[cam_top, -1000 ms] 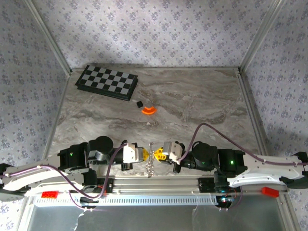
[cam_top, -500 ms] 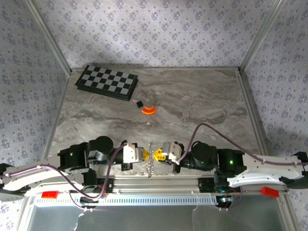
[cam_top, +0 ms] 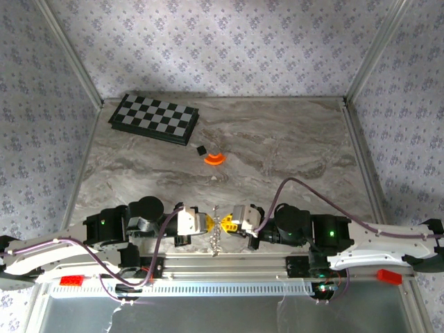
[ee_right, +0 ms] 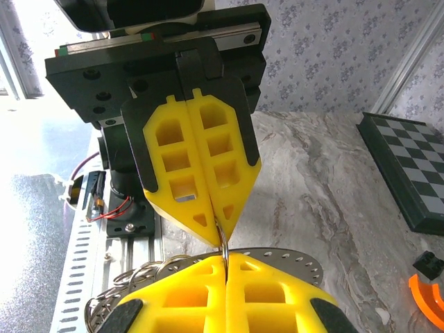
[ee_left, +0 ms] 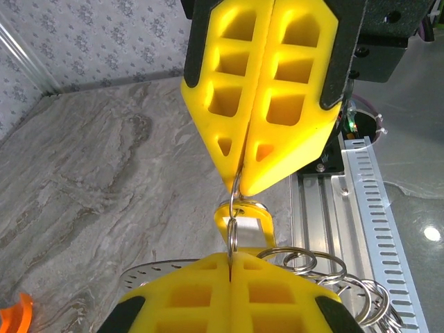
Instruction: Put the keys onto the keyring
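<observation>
Top external view: low in the frame the left gripper (cam_top: pixel 207 222) and right gripper (cam_top: pixel 228 221) meet tip to tip at centre. The silvery keyring (cam_top: pixel 216 240) hangs between them. Higher up on the marbled table (cam_top: pixel 298 146) lie a checkered board (cam_top: pixel 154 118), a black cube (cam_top: pixel 201 149) and an orange curved piece, well apart from the arms.

Left wrist view: the left gripper (ee_left: pixel 229 262) at the bottom edge is clenched on the keyring (ee_left: pixel 159 270) wire. The right gripper (ee_left: pixel 240 184) above pinches the same wire. The tiny yellow key (ee_left: pixel 258 223) sits on that wire between the tips, a detail too small to see from above.

Right wrist view: the right gripper (ee_right: pixel 225 262) at the bottom and the left gripper (ee_right: pixel 219 239) above it are both clenched on the wire of the keyring (ee_right: pixel 277 262), whose perforated plate and loose loops spread along the lower frame
</observation>
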You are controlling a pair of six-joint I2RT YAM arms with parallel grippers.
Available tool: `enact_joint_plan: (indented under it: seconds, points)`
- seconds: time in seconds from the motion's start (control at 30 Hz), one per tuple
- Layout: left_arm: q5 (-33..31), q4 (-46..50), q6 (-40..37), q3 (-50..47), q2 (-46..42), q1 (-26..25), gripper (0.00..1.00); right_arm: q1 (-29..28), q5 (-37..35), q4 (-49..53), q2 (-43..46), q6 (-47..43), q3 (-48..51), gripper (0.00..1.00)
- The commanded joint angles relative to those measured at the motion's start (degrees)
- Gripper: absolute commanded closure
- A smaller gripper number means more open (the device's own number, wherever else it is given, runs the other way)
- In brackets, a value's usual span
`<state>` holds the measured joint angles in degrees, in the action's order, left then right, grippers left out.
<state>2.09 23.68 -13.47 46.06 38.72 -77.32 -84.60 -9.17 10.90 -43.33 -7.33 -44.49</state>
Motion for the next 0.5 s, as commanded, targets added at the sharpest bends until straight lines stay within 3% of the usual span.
enact_joint_plan:
  seconds: [0.0, 0.47]
  points:
    - [1.2, -2.6, 0.3, 1.8, -0.8, -0.4, 1.0, 0.4, 1.0, -0.9, -0.2, 0.4, 0.2, 1.0]
    - [1.5, -2.6, 0.3, 1.8, -0.9, -0.4, 1.0, 1.2, 2.2, -1.3, -0.5, 0.4, 0.7, 1.0]
